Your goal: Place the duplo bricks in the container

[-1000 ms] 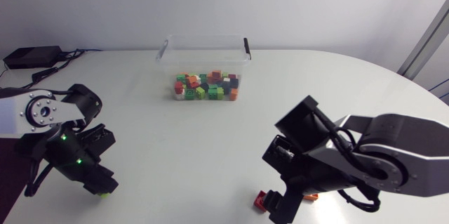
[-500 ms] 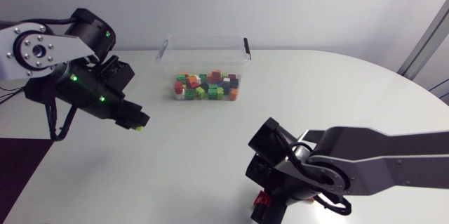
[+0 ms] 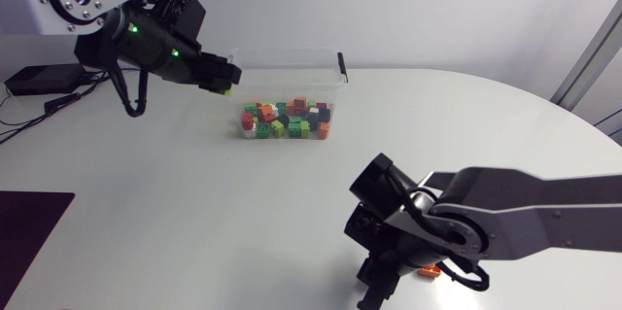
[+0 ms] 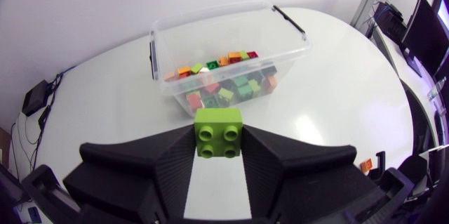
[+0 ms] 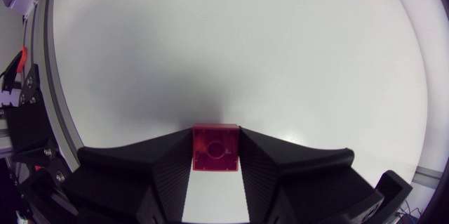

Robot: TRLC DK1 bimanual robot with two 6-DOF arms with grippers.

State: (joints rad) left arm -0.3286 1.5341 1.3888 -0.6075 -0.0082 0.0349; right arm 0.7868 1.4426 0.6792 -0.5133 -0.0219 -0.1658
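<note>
Left arm travel: since the earlier frames the robot's left arm has swung from the near left of the table (image 3: 194,203) up and across; the left gripper (image 3: 220,77) now hangs at the left end of the container (image 3: 287,53).
Left gripper state: closed on a green brick (image 4: 218,133), one finger against each side, studs facing the wrist camera.
Green brick position: in the air, close to the container's left wall; whether it is already inside the rim line cannot be told.
Right arm travel: its elbow has shifted and the right gripper (image 3: 373,289) has stayed near the front edge of the table.
Right gripper state: clamped on a red brick (image 5: 215,148), hollow underside toward the wrist camera.
Red brick position: between the right fingers, well apart from the container; the fingers hide it in the head view.
Container contents: a layer of mixed-colour bricks (image 3: 284,120) on the floor.
Loose item: an orange brick (image 3: 429,272) lies on the table just beside the right gripper.
Task meaning: the green brick looks nearly ready for release; the red one needs carrying, the orange one picking up.
</note>
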